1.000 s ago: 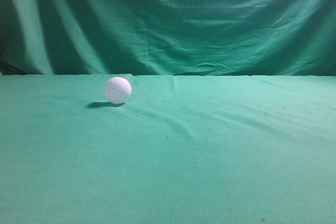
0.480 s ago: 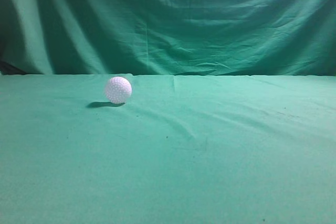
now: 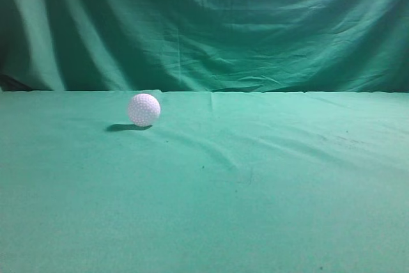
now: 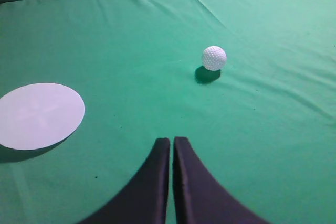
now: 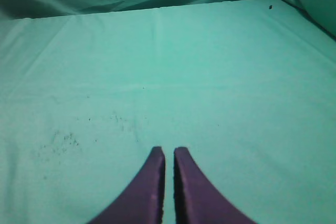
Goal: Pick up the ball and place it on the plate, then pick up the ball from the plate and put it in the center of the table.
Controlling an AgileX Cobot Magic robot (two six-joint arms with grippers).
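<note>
The white dimpled ball [image 3: 144,109] rests on the green table [image 3: 268,177], left of the middle and towards the back. It also shows in the left wrist view [image 4: 214,58], ahead and to the right of my left gripper [image 4: 172,140], which is shut, empty and well short of it. A flat round white plate [image 4: 40,115] lies on the cloth to the left of that gripper; it is out of the exterior view. My right gripper [image 5: 169,150] is shut and empty over bare cloth. Neither gripper shows in the exterior view.
A draped green backdrop [image 3: 211,23] hangs behind the table's far edge. A patch of small dark specks [image 5: 63,140] marks the cloth left of the right gripper. The cloth has shallow wrinkles.
</note>
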